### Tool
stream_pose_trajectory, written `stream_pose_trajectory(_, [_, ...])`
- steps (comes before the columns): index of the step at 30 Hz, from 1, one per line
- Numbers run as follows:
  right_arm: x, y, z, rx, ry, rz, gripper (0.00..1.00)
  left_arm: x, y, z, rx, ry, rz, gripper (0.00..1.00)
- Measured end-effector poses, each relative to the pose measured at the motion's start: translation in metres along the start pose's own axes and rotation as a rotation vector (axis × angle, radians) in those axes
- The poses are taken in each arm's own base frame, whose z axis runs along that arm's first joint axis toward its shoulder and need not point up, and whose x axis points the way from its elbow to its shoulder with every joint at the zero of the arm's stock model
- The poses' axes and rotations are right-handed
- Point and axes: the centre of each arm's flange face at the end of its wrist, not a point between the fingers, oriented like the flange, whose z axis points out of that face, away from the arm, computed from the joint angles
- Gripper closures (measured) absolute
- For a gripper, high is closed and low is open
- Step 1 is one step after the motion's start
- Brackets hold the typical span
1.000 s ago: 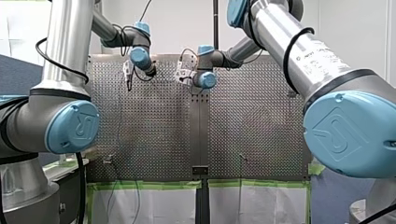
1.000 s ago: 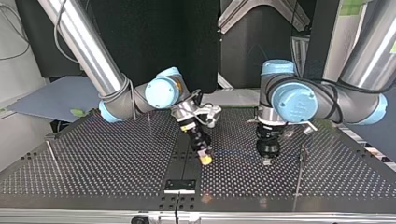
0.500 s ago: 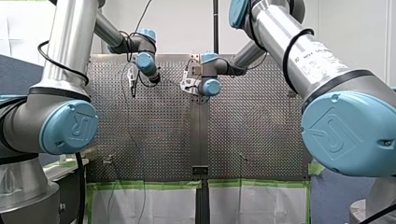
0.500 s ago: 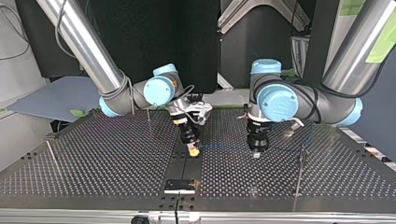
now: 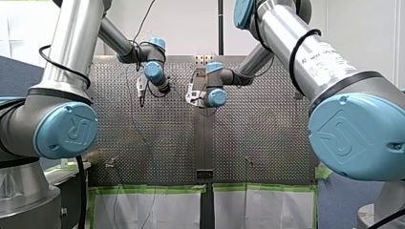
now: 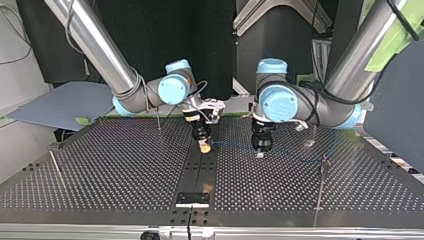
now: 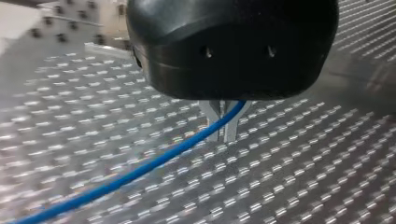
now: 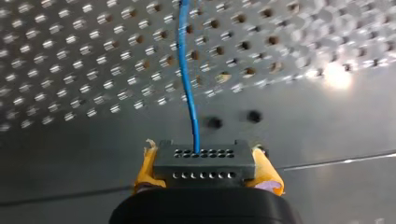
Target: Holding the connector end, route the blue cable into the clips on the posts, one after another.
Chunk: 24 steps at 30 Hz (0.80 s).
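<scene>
My right gripper [image 8: 204,166] is clamped on the black connector [image 8: 203,161]. Its yellow pads [image 8: 265,170] press against the connector's two short sides, and the face with two rows of small holes is turned to the wrist camera. The blue cable [image 8: 188,88] leaves the middle of that face and runs straight ahead of the gripper over the perforated table [image 6: 110,170].

My left gripper [image 7: 220,134] has its metal fingers [image 7: 232,130] drawn narrow, almost touching, with the blue cable pinched between them. From there the cable slopes away to one side, low above the table.

In the top view both grippers point down near the middle of the table, toward its 12 o'clock side. My left gripper is at 3 o'clock of my right gripper. The cable shows as a thin blue line stretched nearly level between them, just above the surface.

One thin post [image 6: 159,120] stands at about 10 o'clock of my right gripper. A second post [image 6: 322,175] stands at about 4 o'clock of my left gripper, and a third post [image 6: 54,162] stands well apart at the table's 9 o'clock side. A small black plate [image 6: 192,198] lies at 6 o'clock of my right gripper, near the table's edge.
</scene>
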Motion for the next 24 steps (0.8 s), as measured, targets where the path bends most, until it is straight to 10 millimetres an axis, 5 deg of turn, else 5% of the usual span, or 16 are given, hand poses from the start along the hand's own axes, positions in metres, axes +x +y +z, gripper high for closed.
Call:
stream_pose_trajectory(11, [-0.038,0.016,-0.017,-0.044,-0.04,-0.017,1.0,0.022,-0.022,-0.001,0.017,0.022,0.017,1.0])
stream_pose_trajectory(24, [-0.076,0.034,-0.037,-0.071,-0.067,-0.024,1.0,0.078,-0.041,-0.01,0.041,0.059,0.039,1.0])
